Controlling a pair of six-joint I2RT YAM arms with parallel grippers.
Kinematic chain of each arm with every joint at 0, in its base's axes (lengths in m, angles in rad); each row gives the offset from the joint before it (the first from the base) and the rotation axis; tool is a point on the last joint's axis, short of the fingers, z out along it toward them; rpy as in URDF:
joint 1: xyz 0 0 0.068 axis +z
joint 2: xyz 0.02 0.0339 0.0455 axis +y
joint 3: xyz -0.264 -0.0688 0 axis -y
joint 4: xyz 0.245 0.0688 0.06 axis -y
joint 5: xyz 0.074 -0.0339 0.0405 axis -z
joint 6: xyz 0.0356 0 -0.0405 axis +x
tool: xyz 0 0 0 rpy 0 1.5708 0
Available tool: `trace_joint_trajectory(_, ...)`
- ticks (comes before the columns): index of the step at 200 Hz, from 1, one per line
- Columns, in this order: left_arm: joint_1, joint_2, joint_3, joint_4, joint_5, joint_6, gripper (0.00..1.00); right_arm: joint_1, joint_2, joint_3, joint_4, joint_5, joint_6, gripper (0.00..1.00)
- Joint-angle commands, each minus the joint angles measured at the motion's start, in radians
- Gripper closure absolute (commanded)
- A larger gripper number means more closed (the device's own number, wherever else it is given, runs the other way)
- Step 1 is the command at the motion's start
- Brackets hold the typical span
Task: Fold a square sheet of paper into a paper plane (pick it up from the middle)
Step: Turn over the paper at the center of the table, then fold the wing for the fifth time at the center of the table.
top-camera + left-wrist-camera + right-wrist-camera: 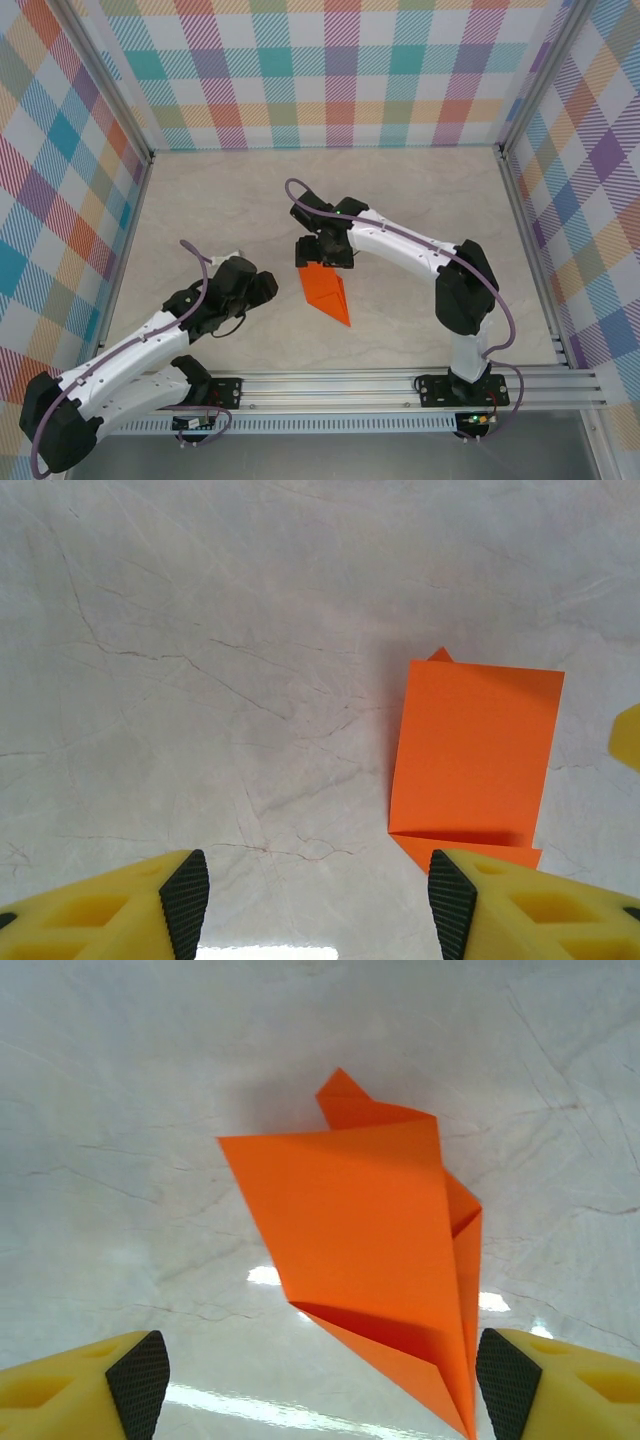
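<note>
We see the paper [325, 293] lying on the tabletop [420, 190] near its middle. It is bright orange and folded into a long wedge, broad at the far end and narrowing to a point toward the near right. In the right wrist view the paper [370, 1230] shows stacked layers, with a shadowed pocket under the top flap and a small corner poking out at the far end. From the left wrist view the paper [475, 750] looks like a flat rectangle with slivers of lower layers at two edges.

The right jaws hang over the paper's far end, spread wide, and their pads [140, 1380] grip nothing. The left jaws sit just left of the paper, also parted and bare, pads [185, 900] over pale veined tabletop. Checked walls [330, 70] ring the space.
</note>
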State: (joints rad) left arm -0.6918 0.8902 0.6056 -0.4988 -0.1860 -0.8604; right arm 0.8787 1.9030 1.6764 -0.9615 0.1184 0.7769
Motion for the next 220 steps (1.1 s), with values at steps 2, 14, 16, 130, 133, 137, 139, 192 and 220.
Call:
trace_joint_trajectory(2,0.014,0.035,0.047,-0.01,0.025,-0.005,0.37,-0.029,-0.006,0.03,-0.011,-0.059,-0.034,0.17)
trace_joint_trajectory(14,0.014,0.055,0.056,-0.012,0.032,-0.001,0.37,-0.038,-0.01,0.025,-0.008,-0.068,-0.037,0.17)
trace_joint_trajectory(16,0.014,0.058,0.058,-0.013,0.033,0.001,0.37,-0.038,-0.011,0.024,-0.006,-0.069,-0.039,0.17)
trace_joint_trajectory(130,0.014,0.159,0.042,0.029,0.113,0.019,0.36,-0.173,-0.312,-0.602,0.477,-0.302,-0.049,0.56)
trace_joint_trajectory(133,0.014,0.161,0.041,0.031,0.114,0.018,0.36,-0.176,-0.312,-0.612,0.497,-0.324,-0.052,0.57)
trace_joint_trajectory(137,0.015,0.164,0.04,0.036,0.115,0.018,0.36,-0.18,-0.311,-0.621,0.518,-0.357,-0.053,0.59)
trace_joint_trajectory(139,0.014,0.166,0.039,0.037,0.116,0.017,0.36,-0.181,-0.31,-0.625,0.525,-0.368,-0.053,0.61)
trace_joint_trajectory(192,0.014,0.232,0.04,0.084,0.159,0.017,0.36,-0.181,-0.244,-0.656,0.628,-0.491,-0.047,0.77)
trace_joint_trajectory(220,0.014,0.26,0.04,0.1,0.172,0.014,0.36,-0.181,-0.228,-0.675,0.659,-0.546,-0.056,0.81)
